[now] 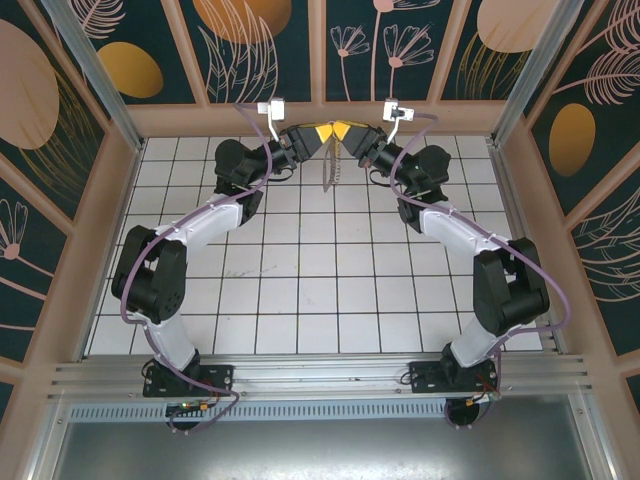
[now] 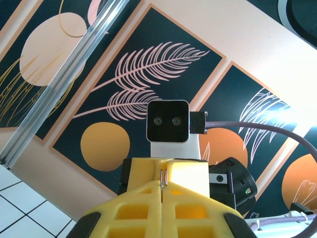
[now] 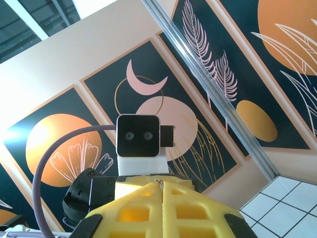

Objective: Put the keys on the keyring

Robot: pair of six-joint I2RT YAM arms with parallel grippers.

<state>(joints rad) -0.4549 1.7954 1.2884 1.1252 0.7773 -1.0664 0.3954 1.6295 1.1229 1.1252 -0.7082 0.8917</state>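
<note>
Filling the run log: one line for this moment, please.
left gripper: shut on keyring | right gripper: shut, tips meeting left's | keyring: dangling beneath

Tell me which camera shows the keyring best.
Top external view: the keyring hangs there as a whole loop under the left end effector. The left wrist view gives just a wire sliver pinched between its fingers; the right wrist view an even tinier glint, too small to identify.
</note>
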